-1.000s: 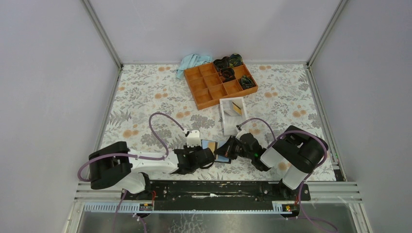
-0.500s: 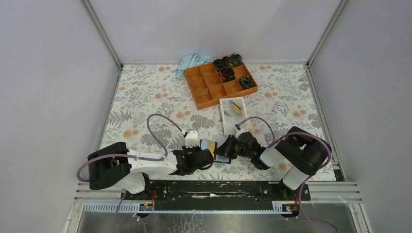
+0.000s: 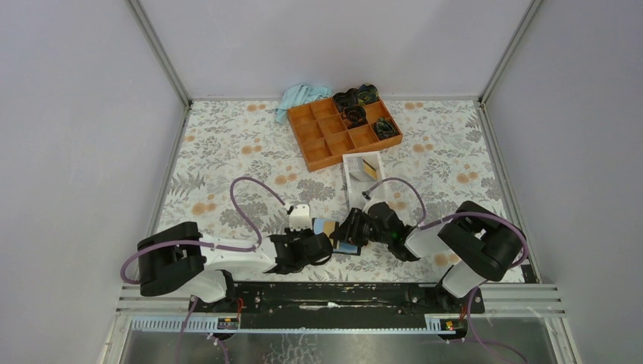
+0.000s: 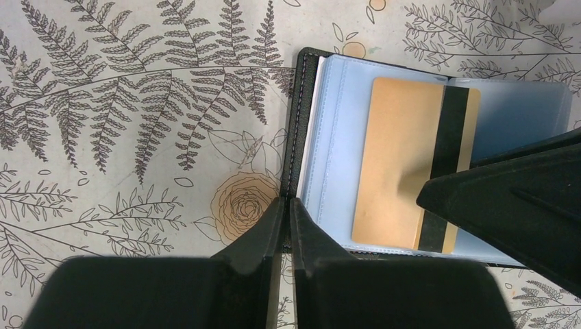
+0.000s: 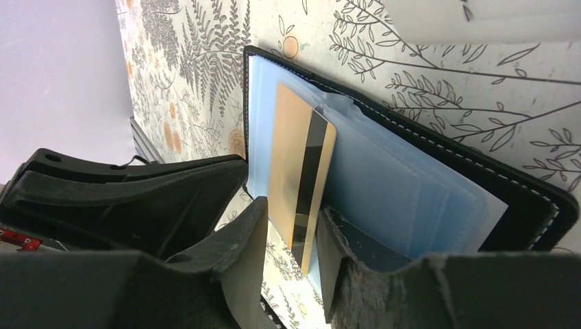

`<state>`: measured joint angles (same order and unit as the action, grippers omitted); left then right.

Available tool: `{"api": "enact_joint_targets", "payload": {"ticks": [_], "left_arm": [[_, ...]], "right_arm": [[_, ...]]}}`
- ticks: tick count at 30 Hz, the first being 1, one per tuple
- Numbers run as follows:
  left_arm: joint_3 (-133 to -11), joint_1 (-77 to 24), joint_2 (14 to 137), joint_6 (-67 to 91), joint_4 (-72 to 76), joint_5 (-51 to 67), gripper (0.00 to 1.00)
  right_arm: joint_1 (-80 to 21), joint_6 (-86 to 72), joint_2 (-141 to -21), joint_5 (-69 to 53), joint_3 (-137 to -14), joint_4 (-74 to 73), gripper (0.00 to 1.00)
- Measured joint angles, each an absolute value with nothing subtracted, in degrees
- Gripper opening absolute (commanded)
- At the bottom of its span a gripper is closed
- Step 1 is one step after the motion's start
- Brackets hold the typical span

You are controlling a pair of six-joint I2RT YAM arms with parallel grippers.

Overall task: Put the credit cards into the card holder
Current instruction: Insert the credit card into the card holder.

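Card holder lies open, blue lining up, at 6 o'clock on the floral tabletop, between the two arms at the near edge. Orange tray sits well apart at 1 o'clock, with dark oddments in its far compartments. At the tray's 6 o'clock, between tray and holder, stands the white box, and one of the credit cards shows inside it, not yet fetched. At least that much of the job looks to be left.

Another yellow-orange card, black stripe up, rests on the holder's lining. Whether its edge has entered a clear sleeve the views do not settle. On this showing it is delivered to the holder but not judged pushed home.

Right fingers, reaching in from the holder's 3 o'clock, stand parted on either side of that card's near end and do not clamp it. Left fingers, at the holder's 9 o'clock, stand all but closed at its black corner, with nothing seen between them. They look placed to steady the holder for the seating of the card.
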<state>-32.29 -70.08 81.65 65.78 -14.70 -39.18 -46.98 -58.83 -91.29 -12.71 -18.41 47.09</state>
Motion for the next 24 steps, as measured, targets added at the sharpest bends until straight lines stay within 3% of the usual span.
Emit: {"api": "enact_joint_targets", "payload": {"ticks": [24], "left_arm": [[-30.70, -70.06, 80.73, 63.53, -12.47, -39.00, 0.07]], "right_arm": [[-48.42, -55.86, -92.55, -10.79, -25.76, 37.30, 0.40]]}}
